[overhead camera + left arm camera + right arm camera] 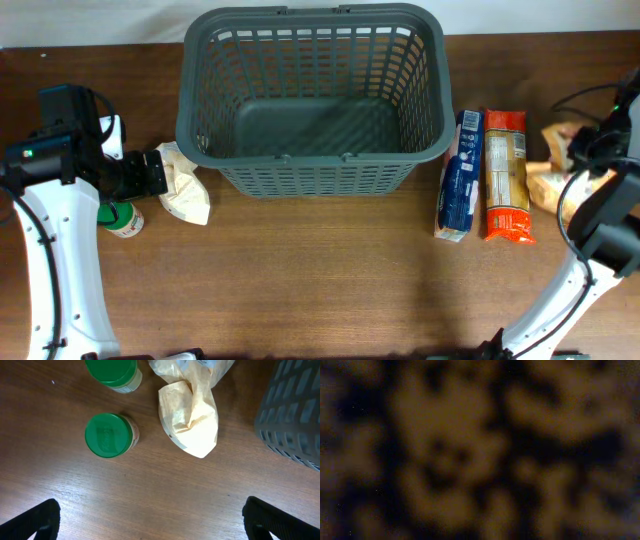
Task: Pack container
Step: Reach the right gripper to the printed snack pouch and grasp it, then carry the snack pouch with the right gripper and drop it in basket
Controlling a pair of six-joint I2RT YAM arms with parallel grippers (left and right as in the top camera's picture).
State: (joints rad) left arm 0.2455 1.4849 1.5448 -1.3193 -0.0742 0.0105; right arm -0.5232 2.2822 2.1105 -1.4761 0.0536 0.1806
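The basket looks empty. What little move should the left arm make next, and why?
Probably ease the open left tool forward and down onto the crumpled beige bag. The basket holds nothing yet, the tool is spread wide and empty, and the bag lies just ahead, beside a green-lidded jar.

Print on blue packet (460,175), orange packet (506,175), green lid (106,435), all illegible
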